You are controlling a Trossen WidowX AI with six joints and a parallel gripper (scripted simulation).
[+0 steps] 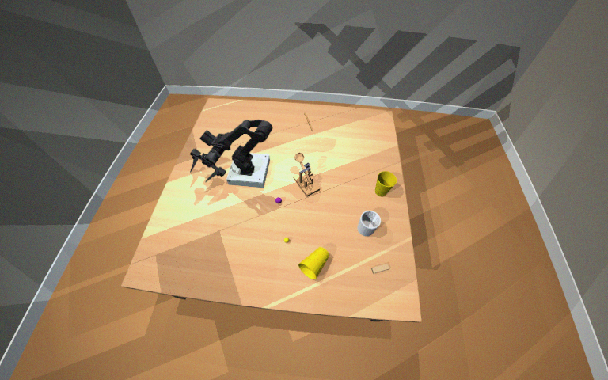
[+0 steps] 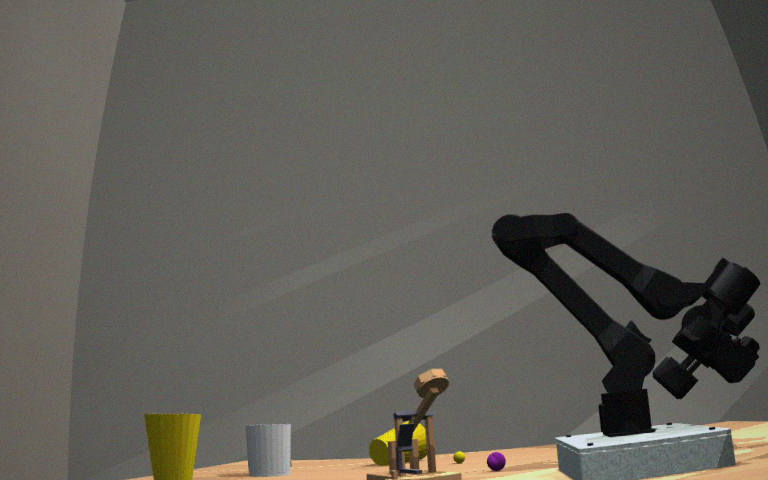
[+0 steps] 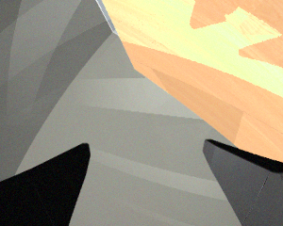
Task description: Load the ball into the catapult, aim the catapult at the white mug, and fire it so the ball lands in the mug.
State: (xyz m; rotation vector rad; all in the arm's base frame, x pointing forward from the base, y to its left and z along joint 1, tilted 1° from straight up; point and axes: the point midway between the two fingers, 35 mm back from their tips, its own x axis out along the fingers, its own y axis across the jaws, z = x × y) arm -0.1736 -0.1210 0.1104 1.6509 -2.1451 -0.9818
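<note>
The wooden catapult [image 1: 311,191] [image 2: 430,452] stands on the smooth, wood-look table [image 1: 194,268] [image 2: 331,468] [image 3: 198,89]. It has thin posts, and its round little cup [image 1: 299,157] [image 2: 431,382] is up high on a slanted stick.

Two balls sit on the table near the catapult: a purple ball [image 1: 278,200] [image 2: 496,461], and a smaller yellow ball [image 1: 286,240] [image 2: 459,457] farther from it. I can't tell which one is to be fired.

On the catapult's other side from the robot, the white mug [image 1: 366,227] [image 2: 268,450] stands upright, round with ridged sides. Past the catapult too, an upright yellow cup [image 1: 382,186] [image 2: 172,446] gets wider at the top. A tipped yellow cup [image 1: 317,260] [image 2: 380,452] lies on its side, well apart from the catapult. A flat wood block [image 1: 381,268] is even farther off.

The black arm [image 1: 256,136] [image 2: 575,297] stands on a speckled, pale gray box [image 1: 246,182] [image 2: 644,459] beside the catapult. Its elbow is bent up high, and it folds back away from the catapult. The claw [image 1: 199,175] [image 2: 703,380] [image 3: 148,149] tips down at a slant, its pointy fingers spread wide and pinching nothing.
</note>
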